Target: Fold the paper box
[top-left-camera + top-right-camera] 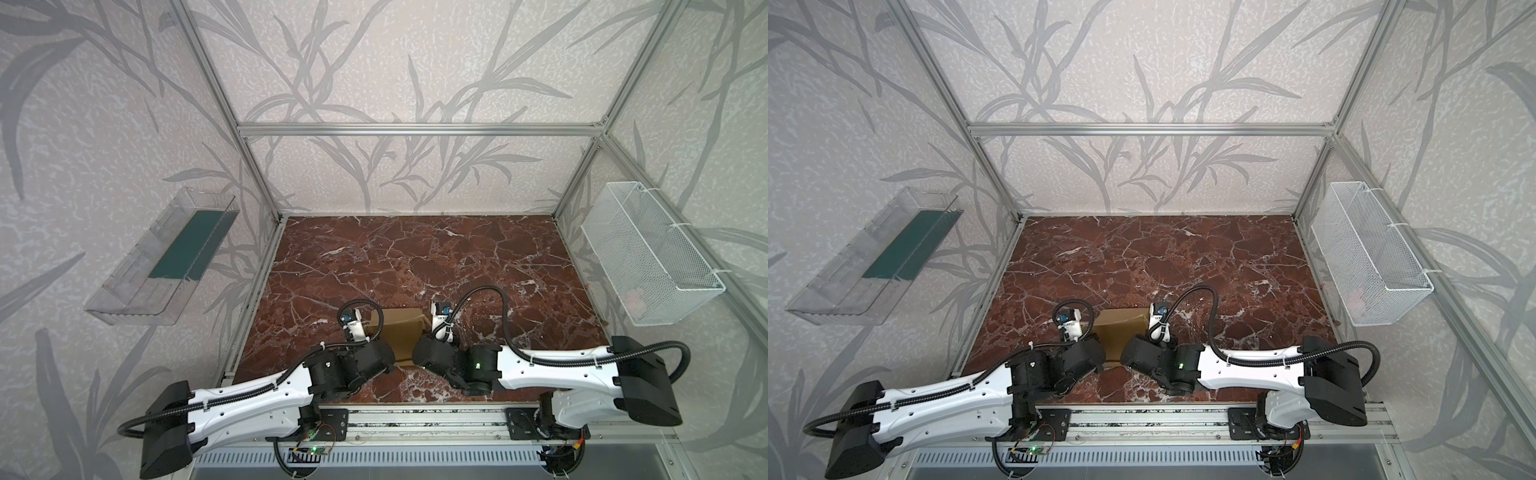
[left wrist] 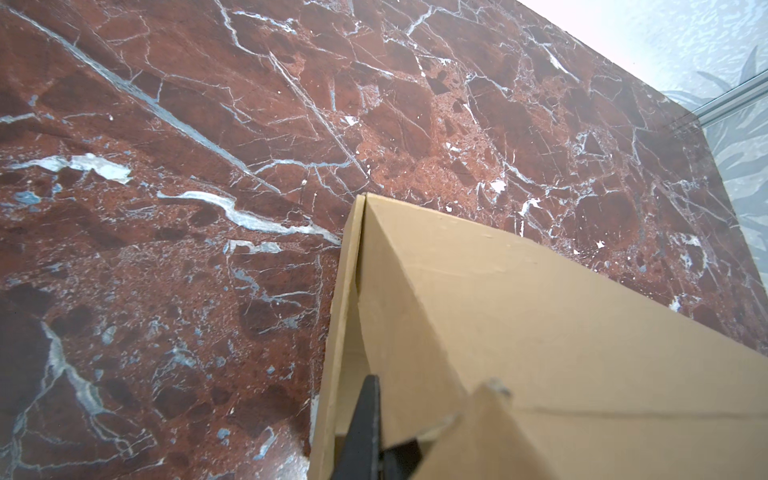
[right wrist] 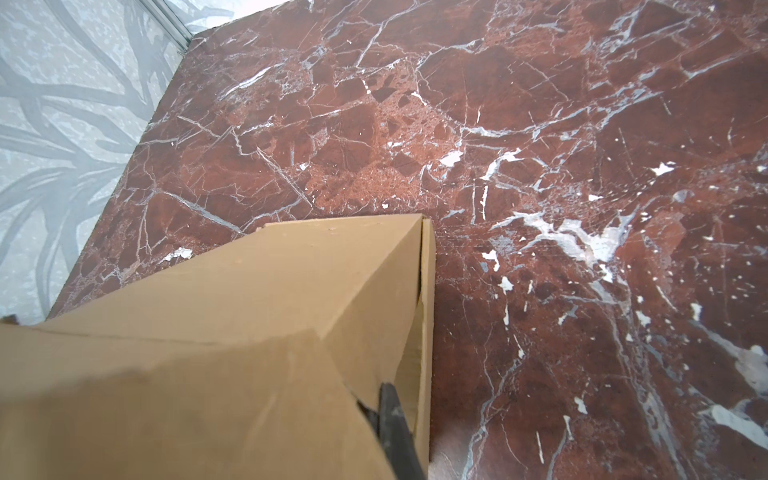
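A: Cardboard: we log the paper box (image 1: 401,334) front-centre on the bench (image 1: 415,257).
B: We see left fingers (image 2: 365,419) and right fingers (image 3: 392,415) pinched narrow, one tucked into each side gap.

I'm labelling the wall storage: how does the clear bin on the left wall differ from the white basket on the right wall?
The clear bin is see-through plastic; the white basket is wire mesh. The clear bin shows a dark green strip; the white basket has nothing green. Both are long, open-topped and mounted above the table.
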{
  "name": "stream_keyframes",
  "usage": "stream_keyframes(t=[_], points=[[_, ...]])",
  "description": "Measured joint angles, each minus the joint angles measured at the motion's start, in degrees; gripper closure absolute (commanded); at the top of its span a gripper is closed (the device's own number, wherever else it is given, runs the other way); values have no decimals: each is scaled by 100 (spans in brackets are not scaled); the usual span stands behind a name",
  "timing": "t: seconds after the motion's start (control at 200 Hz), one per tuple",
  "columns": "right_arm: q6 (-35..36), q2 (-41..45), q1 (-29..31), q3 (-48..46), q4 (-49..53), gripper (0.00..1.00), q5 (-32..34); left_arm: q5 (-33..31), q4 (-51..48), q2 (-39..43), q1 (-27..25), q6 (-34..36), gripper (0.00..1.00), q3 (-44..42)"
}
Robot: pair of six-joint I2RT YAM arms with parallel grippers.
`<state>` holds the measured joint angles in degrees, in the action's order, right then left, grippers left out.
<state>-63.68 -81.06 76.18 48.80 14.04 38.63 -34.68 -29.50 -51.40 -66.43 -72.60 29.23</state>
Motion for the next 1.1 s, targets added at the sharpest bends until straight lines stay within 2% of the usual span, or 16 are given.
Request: stream_keyframes(t=[0.15, 0.305, 0.555, 0.745, 0.76, 0.795, 0.815, 0.825, 0.945, 0.975, 1.1], points=[[-164, -107, 118, -76, -2, 100, 122, -83, -35, -37, -142, -118, 95, -26], [-306, -181, 199, -199, 24, 100, 146, -31, -289, 63, -258, -234, 76, -26], [-490, -289, 225, -330, 81, 100, 190, 0, -780, 393, -479, -323, 58, 55], [-511, -289, 225, -328, 96, 100, 227, -96, -1169, 487, -822, -326, 40, 691], [-511, -289, 225, -328, 101, 100, 236, -107, -1200, 487, -848, -330, 36, 743], [-511, -289, 225, -328, 114, 100, 256, -140, -1268, 496, -907, -334, 33, 852], [-509, -289, 225, -330, 122, 100, 269, -153, -1303, 501, -935, -365, 24, 905], [-511, -289, 225, -330, 125, 100, 278, -160, -1322, 507, -946, -363, 22, 931], [-507, -289, 225, -330, 133, 100, 358, -232, -1644, 638, -1047, -409, 18, 1145], [-505, -286, 225, -328, 140, 100, 389, -256, -1731, 708, -1047, -407, 11, 1193], [-459, -267, 225, -328, 216, 100, 487, -376, -2020, 1088, -1049, -391, 6, 1384]])
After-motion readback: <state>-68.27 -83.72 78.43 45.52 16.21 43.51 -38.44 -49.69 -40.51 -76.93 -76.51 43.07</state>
